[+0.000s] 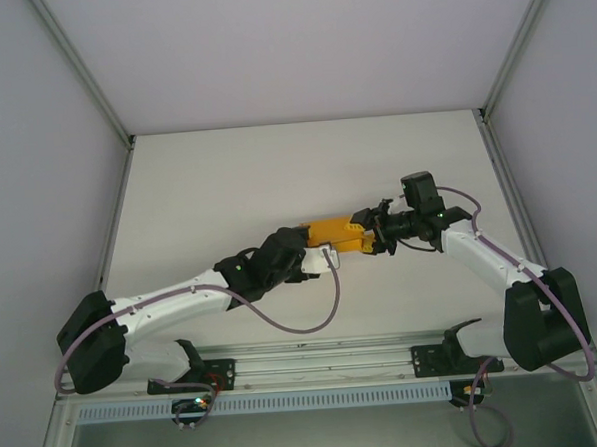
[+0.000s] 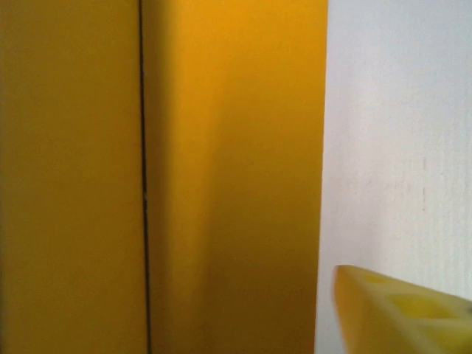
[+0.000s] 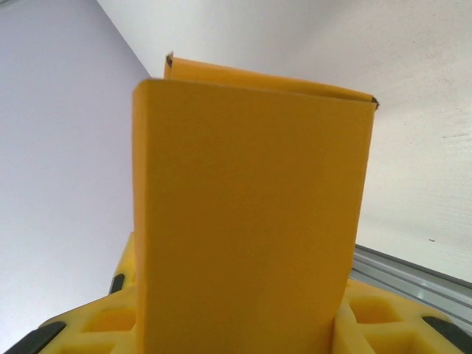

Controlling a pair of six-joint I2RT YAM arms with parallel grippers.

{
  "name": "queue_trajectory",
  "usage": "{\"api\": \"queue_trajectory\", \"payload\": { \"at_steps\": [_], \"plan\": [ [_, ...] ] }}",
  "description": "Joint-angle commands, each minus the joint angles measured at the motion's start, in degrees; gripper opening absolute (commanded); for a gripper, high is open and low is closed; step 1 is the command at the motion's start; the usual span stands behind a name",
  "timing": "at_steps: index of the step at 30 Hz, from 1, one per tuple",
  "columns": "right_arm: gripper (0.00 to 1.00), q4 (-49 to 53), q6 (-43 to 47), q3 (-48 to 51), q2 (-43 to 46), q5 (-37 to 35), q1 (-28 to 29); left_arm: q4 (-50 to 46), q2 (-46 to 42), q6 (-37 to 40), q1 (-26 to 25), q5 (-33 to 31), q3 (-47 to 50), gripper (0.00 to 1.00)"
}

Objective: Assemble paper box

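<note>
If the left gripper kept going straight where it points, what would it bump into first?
The paper box: its orange-yellow card stands right in front of the left gripper, so close it may already be touching, though depth is hard to judge.

paper box (image 1: 331, 230), orange-yellow, folded to rect. form, prob. raised, mid table (image 1: 226, 177)

The paper box (image 1: 331, 229) is over the middle of the surface (image 1: 275, 165), left tool (image 1: 318, 256) at its near-left end, right tool (image 1: 372, 232) at its right end.
</note>
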State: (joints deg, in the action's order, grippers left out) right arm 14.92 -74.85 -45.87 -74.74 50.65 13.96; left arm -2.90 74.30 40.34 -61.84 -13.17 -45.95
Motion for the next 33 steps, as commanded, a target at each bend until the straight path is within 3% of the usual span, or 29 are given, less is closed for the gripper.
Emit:
{"api": "queue_trajectory", "payload": {
  "at_steps": [1,12,14,15,17,20,23,27,33],
  "plan": [
    [0.37,-0.1,-0.2,0.2,1.3,4.5,0.1,0.7,-1.0,1.0,0.0,-1.1,-0.6,0.57],
    [0.56,1.3,1.3,1.3,6.3,1.6,0.0,-3.0,-2.7,0.3,0.2,-0.7,-1.2,0.39],
    [0.70,2.1,1.6,1.3,7.3,0.8,-0.1,-4.2,-3.0,-0.1,0.4,0.1,-1.4,0.39],
    [0.72,2.8,3.0,1.0,7.9,0.4,-0.2,-5.1,-3.1,-0.3,0.6,0.6,-1.6,0.39],
    [0.81,9.4,10.6,-1.4,9.6,-3.8,-1.0,-7.7,-3.5,-1.3,1.5,2.7,-1.9,0.39],
    [1.00,19.5,30.4,-7.2,14.2,-19.4,-0.9,-13.7,-3.7,-4.6,3.6,7.6,-3.3,0.39],
    [1.00,18.5,51.5,-7.5,21.9,-30.5,-0.8,-23.5,-2.8,-7.4,5.7,13.9,-5.7,0.40],
    [1.00,13.1,64.3,-1.9,29.8,-29.2,-0.8,-29.4,-0.4,-9.5,8.1,19.5,-7.6,0.41],
    [1.00,17.1,69.8,-4.6,24.9,-22.7,1.3,-33.6,4.8,-12.8,14.1,26.8,-11.9,0.44]
  ]
}}
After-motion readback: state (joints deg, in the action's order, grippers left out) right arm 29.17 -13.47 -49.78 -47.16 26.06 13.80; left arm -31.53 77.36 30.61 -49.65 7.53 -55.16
